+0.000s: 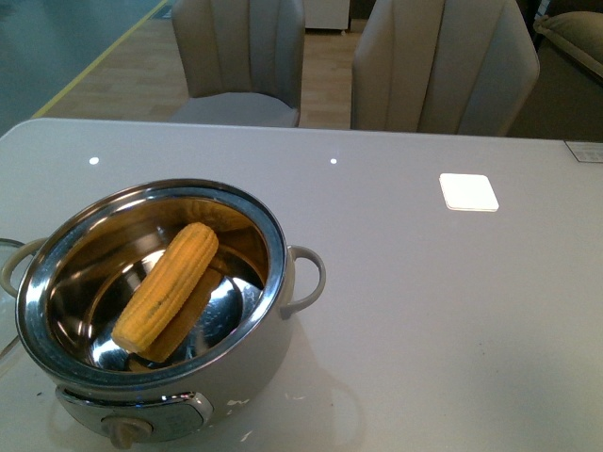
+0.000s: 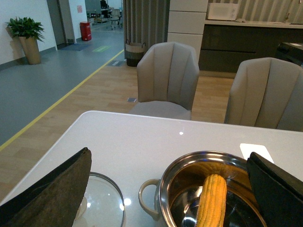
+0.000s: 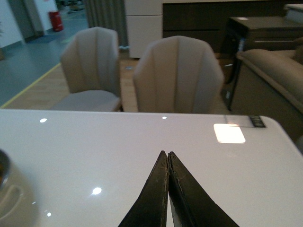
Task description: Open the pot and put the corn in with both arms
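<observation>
I'm seeing my left gripper [image 2: 165, 189] standing wide open, its two dark fingers [image 2: 52, 194] framing the wrist view with nothing between them. My right gripper [image 3: 168, 163] is sitting closed, tips pressed together and holding nothing, hovering over bare table [image 3: 142, 156]. Between the left fingers the pot [image 1: 151, 282] is standing uncovered at the table's near left side, knob [image 1: 127, 431] facing me. The corn [image 1: 168, 282] is lying inside it, leaning diagonally against the steel bowl. A glass lid [image 2: 102, 203] is resting flat on the table just beside the pot's handle [image 2: 147, 198]. Two chairs [image 1: 240, 56] are standing beyond the far edge.
</observation>
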Available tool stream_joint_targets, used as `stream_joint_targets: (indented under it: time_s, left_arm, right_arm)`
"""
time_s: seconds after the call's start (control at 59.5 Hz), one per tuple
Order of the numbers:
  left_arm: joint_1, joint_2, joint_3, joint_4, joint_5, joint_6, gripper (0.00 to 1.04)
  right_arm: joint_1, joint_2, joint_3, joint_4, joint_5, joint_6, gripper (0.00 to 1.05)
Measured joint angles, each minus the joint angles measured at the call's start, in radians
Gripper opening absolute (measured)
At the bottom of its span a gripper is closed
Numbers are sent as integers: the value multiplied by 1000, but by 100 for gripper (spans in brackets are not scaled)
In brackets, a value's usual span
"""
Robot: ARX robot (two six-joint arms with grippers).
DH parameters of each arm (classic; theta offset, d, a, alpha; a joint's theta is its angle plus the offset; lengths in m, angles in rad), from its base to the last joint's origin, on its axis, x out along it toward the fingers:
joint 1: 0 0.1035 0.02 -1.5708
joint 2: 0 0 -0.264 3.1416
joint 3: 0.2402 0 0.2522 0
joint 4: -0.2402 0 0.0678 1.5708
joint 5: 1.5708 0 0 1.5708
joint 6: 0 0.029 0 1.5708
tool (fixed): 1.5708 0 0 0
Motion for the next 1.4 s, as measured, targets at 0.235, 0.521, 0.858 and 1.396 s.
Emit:
stream_joint_targets:
  time_s: [0.235, 0.521, 0.858, 1.396]
  left_arm:
    - [0, 0, 0, 0, 0, 0, 98]
    - [0, 0, 0, 0, 0, 0, 98]
    - [0, 0, 0, 0, 0, 0, 98]
    - [0, 0, 0, 0, 0, 0, 98]
  right_arm:
    - [-16, -85, -26, -61, -9, 0, 2]
    - [-16, -182, -43, -114, -10, 0, 2]
    - [-16, -384, -42, -335, -10, 0, 2]
    - [-16, -405, -42, -343, -10, -1, 52]
